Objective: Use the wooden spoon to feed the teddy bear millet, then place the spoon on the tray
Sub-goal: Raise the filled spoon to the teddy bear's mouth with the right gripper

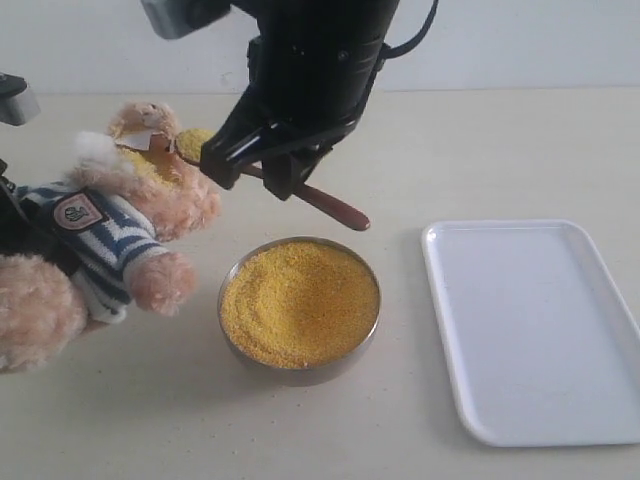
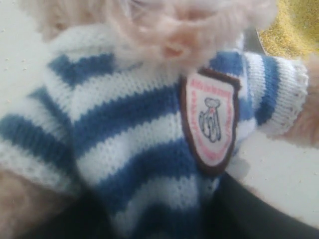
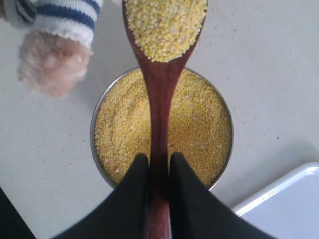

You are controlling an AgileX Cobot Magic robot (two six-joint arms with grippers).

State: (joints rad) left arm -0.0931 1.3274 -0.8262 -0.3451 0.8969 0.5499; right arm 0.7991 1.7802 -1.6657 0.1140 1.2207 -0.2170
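**Loaded spoon at the bear's face, tray empty**

- Worktop [image 1: 480, 150]: pale, carries everything.
- Tray [image 1: 540, 330]: white, flat on the worktop at the right of the exterior view, well apart from the bear and just beside the bowl. Nothing on it.
- Teddy bear [image 1: 110, 235]: left side of the exterior view, tilted with its head towards the middle. One paw hangs near the bowl rim. Yellow grains show on the fur around the muzzle.
- Right gripper [image 3: 159, 164]: reaches across the middle above the bowl, with the jaws clenched on the spoon handle, one black finger on each side.
- Left gripper [image 2: 164, 221]: tucked against the bear's torso. Only dark parts show past the striped shirt, so I cannot tell whether the jaws are clamped or released.
- Metal bowl [image 1: 300, 377]: between bear and tray, on the worktop.
- Millet [image 1: 298, 302]: fills the bowl nearly to the rim.
- Wooden spoon [image 1: 330, 205]: held in the air above the bowl, with the handle end pointing towards the tray. Its bowl end is heaped with grains and sits right at the bear's face.
- Chest badge [image 2: 209, 122]: shield shape with a dark border, sewn on the shirt.
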